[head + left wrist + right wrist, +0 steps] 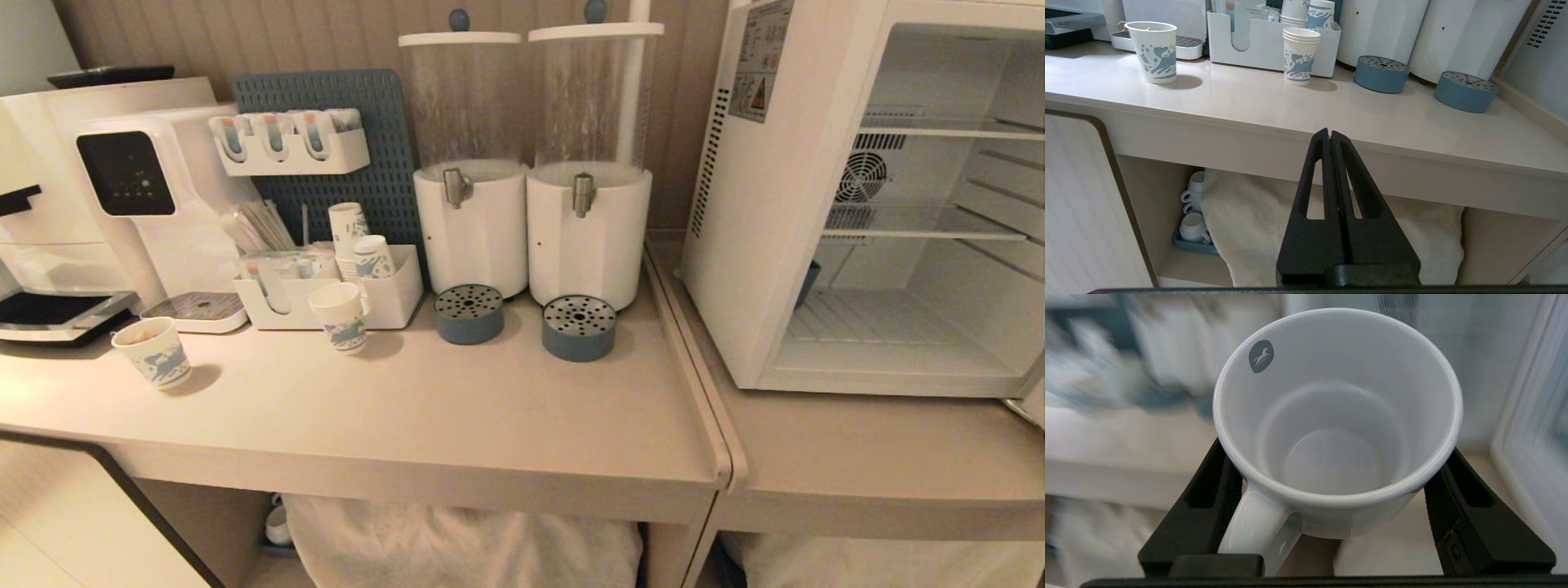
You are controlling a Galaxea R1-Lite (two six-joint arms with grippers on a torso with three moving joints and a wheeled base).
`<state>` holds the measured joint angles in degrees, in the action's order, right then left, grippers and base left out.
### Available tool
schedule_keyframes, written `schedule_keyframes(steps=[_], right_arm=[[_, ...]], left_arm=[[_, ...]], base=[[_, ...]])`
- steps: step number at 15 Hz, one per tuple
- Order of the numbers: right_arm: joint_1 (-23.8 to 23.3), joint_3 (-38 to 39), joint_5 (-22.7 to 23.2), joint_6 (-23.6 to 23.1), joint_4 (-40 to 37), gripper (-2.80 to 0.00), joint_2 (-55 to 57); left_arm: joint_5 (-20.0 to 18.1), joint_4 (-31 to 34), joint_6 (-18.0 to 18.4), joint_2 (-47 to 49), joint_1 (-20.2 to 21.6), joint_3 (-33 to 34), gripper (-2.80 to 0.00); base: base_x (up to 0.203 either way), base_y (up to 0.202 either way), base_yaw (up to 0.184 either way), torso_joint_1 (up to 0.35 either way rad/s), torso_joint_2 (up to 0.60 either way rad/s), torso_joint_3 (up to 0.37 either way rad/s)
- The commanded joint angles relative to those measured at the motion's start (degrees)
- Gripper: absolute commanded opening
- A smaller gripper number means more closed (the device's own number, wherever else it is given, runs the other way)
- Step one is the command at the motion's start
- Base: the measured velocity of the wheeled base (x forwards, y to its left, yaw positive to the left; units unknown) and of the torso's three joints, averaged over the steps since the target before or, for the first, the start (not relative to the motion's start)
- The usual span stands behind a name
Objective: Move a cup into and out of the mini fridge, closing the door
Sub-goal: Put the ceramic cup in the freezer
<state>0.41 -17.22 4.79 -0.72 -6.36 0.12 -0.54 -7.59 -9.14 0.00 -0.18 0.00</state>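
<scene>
the cup (1337,428) sits clamped between the two black fingers of my right gripper (1337,506), mouth toward the wrist camera, its loop handle pointing back at the wrist; it is smooth glossy white ceramic, empty, with a small grey oval badge of a running horse inside the rim. everything behind it is smeared and hard to read. my left gripper (1329,136) hangs in front of the counter edge (1290,134), its textured black fingers pressed together on nothing. the mini fridge (759,245) stands on the right counter with its inside open to view: white box, side vent slots, wire shelves, a round fan grille, and a warning sticker whose print is too small to read. its door is mostly out of frame.
</scene>
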Motion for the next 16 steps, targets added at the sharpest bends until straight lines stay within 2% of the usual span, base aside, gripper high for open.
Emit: schedule_keyframes(steps=[1, 5, 10, 13, 16], right_arm=[[0.0, -12.4, 1.8, 0.2, -9.0, -2.8, 2.3], [0.2, -26.2, 4.5, 1.7, -16.9, -2.8, 20.1], [0.4, -34.8, 10.1, 2.1, -18.6, -2.8, 45.0], [-0.3, -35.8, 11.8, 2.3, -15.5, -2.8, 57.4], [-3.6, -33.3, 13.4, 2.4, -7.0, -2.8, 65.9]], left_arm=[[0.0, -0.1, -0.1, -0.3, 0.0, 2.3, -2.8], [0.0, -0.1, -0.1, -0.3, 0.0, 2.3, -2.8], [0.0, -0.1, -0.1, -0.3, 0.0, 2.3, -2.8], [0.0, -0.1, -0.1, -0.3, 0.0, 2.3, -2.8], [0.0, -0.1, -0.1, -0.3, 0.0, 2.3, -2.8]], base=[[0.0, 0.0, 0.0, 0.0, 0.0, 0.0], [0.0, 0.0, 0.0, 0.0, 0.0, 0.0], [0.0, 0.0, 0.0, 0.0, 0.0, 0.0], [0.0, 0.0, 0.0, 0.0, 0.0, 0.0], [0.0, 0.0, 0.0, 0.0, 0.0, 0.0]])
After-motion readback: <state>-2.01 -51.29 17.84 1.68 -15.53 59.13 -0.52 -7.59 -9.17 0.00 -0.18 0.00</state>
